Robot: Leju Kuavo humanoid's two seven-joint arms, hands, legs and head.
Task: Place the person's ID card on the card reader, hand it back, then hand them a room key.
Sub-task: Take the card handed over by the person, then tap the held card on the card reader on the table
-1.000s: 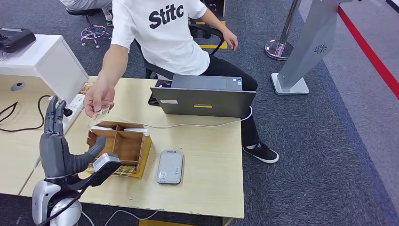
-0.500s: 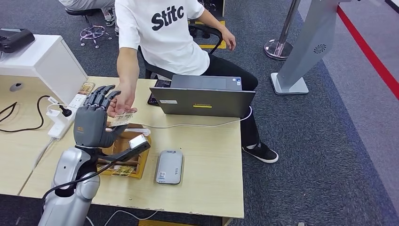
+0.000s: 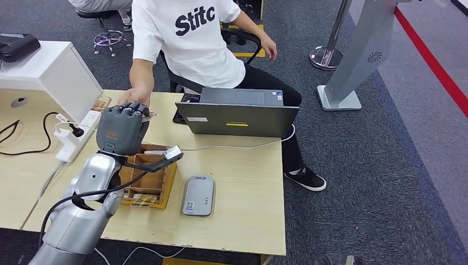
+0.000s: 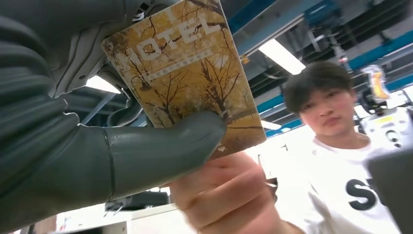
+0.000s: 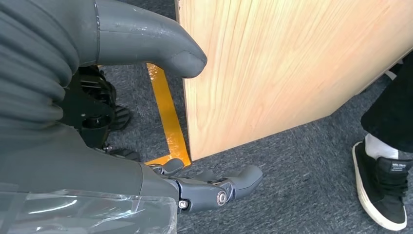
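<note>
A yellow card (image 4: 185, 73) printed HOTEL, with autumn trees on it, sits between my left hand's thumb (image 4: 160, 151) and its fingers. A person's hand (image 4: 229, 195) pinches the same card from the other side. In the head view my left hand (image 3: 122, 130) is raised over the table's far left, its back toward me, against the person's hand (image 3: 135, 96). The grey card reader (image 3: 199, 195) lies flat near the table's front edge, right of a wooden box (image 3: 148, 176). My right hand (image 5: 87, 170) hangs beside the table, fingers apart, holding nothing.
The wooden box has several compartments with cards in them. An open laptop (image 3: 238, 113) stands at the table's far side, with a white cable running across. A power strip (image 3: 74, 138) lies at the left. The person in a white T-shirt (image 3: 193, 38) sits behind the table.
My left hand moved from the table's left side to the person's hand, turned its back to me and took hold of the card. The person's hand drew back toward the far edge.
</note>
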